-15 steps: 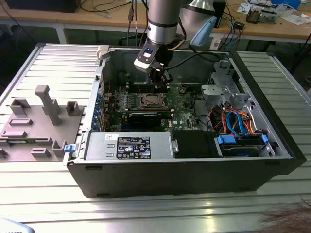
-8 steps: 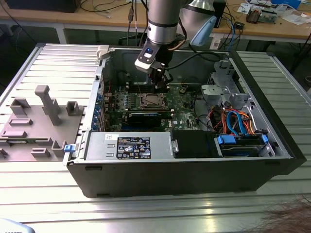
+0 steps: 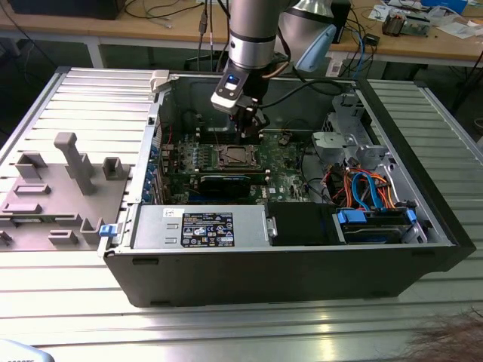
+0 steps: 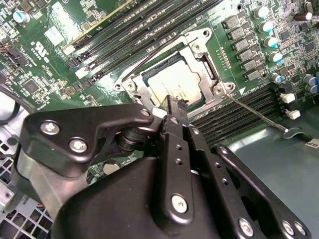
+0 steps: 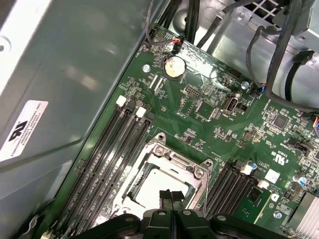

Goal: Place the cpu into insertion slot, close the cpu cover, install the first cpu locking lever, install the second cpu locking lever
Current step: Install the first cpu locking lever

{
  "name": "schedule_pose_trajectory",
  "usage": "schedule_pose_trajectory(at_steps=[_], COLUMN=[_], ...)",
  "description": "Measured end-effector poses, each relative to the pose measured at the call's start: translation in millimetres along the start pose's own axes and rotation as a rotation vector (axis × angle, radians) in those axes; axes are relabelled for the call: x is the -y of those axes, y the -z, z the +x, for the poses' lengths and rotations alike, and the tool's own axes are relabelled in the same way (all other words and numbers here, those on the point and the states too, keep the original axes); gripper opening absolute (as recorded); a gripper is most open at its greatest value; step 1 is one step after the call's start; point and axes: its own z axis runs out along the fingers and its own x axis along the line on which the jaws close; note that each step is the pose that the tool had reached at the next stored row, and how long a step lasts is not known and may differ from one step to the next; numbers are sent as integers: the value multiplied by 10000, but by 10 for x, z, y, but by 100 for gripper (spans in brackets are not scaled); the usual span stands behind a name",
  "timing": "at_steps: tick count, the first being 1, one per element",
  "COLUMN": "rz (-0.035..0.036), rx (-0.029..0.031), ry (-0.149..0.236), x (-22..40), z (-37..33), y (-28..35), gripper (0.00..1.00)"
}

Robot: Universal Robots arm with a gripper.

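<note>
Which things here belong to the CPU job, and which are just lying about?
Job: gripper, cpu, cpu cover, locking lever.
Lying about: memory slots, coin battery, blue and orange cables, grey fixture plate.

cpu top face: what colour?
Silvery-grey metal. The cpu shows best in the second wrist view.

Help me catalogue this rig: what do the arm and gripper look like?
The arm is a silvery-grey cylinder with a pale blue joint cap. The gripper is matte black, built of angular linkage plates fastened with silver screws.
</note>
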Motion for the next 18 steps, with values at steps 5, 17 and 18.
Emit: schedule_pose_trajectory(at_steps=[5,17,18], rz=[-10,-31,-33], rx=[8,26,27], ry=[206,652,677], x=[0,0,0], z=[0,0,0], y=[0,0,0], gripper=[11,11,11])
